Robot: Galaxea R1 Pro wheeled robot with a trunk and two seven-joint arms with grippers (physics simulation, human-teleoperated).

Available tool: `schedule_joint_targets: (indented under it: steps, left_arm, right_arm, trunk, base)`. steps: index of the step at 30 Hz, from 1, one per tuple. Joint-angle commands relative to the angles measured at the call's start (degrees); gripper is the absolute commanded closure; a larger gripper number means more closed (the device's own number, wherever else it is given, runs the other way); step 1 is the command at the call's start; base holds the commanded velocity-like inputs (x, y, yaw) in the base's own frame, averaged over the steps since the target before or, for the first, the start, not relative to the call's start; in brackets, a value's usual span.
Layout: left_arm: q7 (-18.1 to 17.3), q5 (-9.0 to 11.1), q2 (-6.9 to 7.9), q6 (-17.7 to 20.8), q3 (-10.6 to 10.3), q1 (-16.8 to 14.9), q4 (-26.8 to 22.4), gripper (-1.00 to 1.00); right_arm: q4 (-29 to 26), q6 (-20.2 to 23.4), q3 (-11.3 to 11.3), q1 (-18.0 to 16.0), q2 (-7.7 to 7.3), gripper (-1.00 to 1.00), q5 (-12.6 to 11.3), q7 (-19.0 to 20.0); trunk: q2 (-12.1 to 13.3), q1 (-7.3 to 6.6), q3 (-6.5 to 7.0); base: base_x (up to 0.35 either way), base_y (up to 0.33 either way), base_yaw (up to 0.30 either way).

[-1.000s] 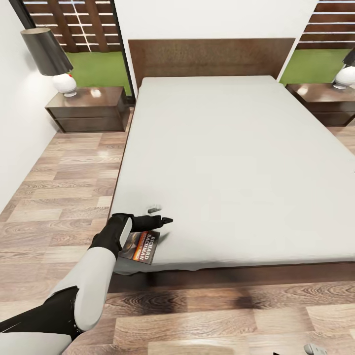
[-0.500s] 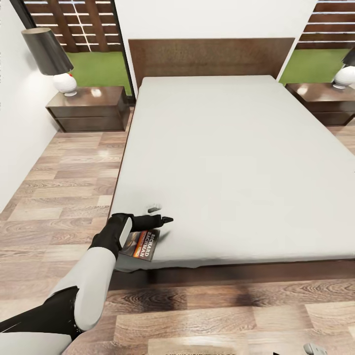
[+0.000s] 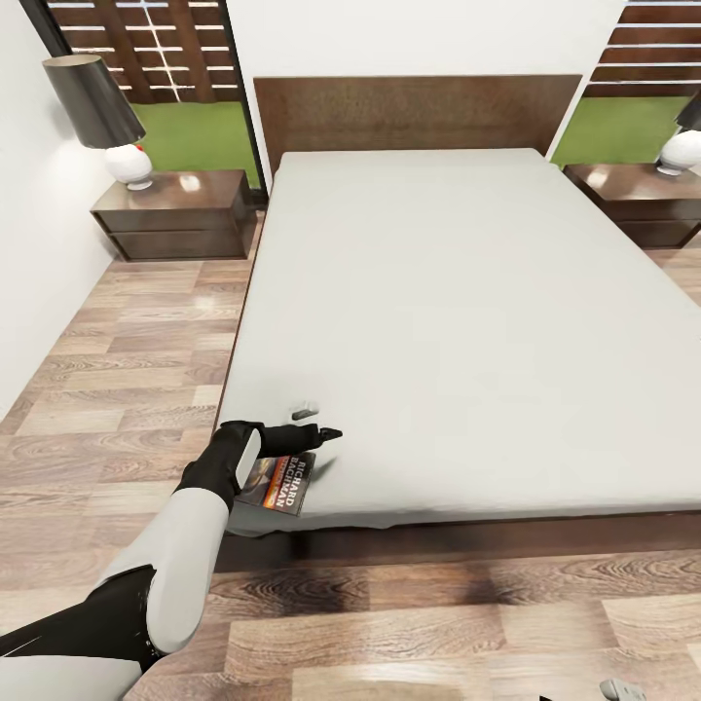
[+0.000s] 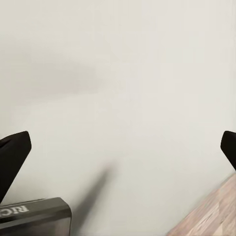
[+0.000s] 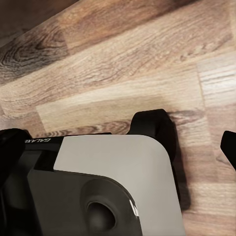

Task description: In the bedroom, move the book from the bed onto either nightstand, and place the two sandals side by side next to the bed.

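My left fingers (image 3: 313, 419) spread wide over the book (image 3: 279, 483), which lies at the bed's (image 3: 458, 321) near left corner; a nightstand (image 3: 175, 214) stands by the headboard. My right fingers' state I cannot tell.

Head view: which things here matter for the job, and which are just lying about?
Job:
book, at the bed's near corner
bed
nightstands
left gripper, open over the book

Just there:
lamps
windows
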Motion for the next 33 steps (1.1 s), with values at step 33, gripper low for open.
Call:
schedule_joint_targets:
  steps: [33]
  left_arm:
    - [-0.36,-1.34,-0.09,0.29,0.4,-0.02,-0.01,-1.0]
  right_arm:
    - [0.02,-0.19,0.45,-0.03,-0.07,-1.0,-0.41,0.14]
  trunk:
    - [-0.02,0.0,-0.04]
  base:
    - [-0.018,0.0,0.0]
